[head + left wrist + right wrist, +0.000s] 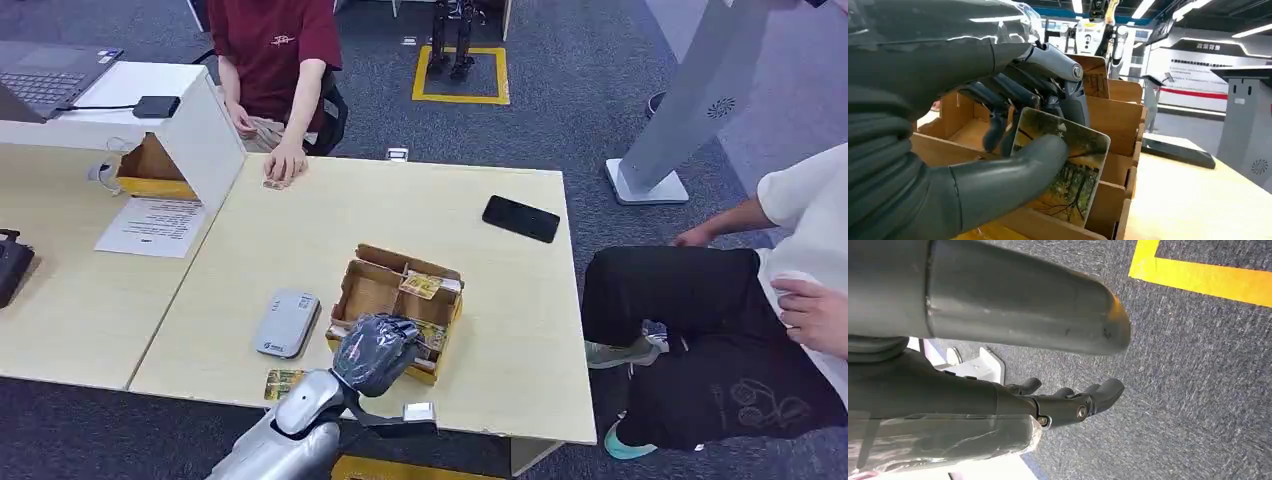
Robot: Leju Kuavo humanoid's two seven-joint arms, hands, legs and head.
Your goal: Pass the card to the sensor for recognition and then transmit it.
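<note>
Where the near edge of the pale wooden table meets the robot, the left hand is lowered over a divided cardboard box and covers the box's nearest compartment.

Item: card, printed with an autumn woodland scene. It is pinched between the thick thumb and the darker fingers of the left hand, standing tilted inside the box, against a cardboard divider.

Item: further cards of like print, resting on the box's far right compartment.

Item: a single card lying flat at the near edge of the table, left of the box and just beside the left forearm.

Item: grey card sensor, flat on the table, just left of the box and apart from it.

Item: black phone, toward the far right corner of the table.

Item: right hand, hanging over grey carpet near a yellow floor line; fingers loosely curled and apart, holding nothing.

Item: white box stand at the far left corner, carrying a small black device.

Persons: one in a dark red shirt seated at the far edge, a hand resting on the table; another in a white top and black trousers seated off the right edge.
</note>
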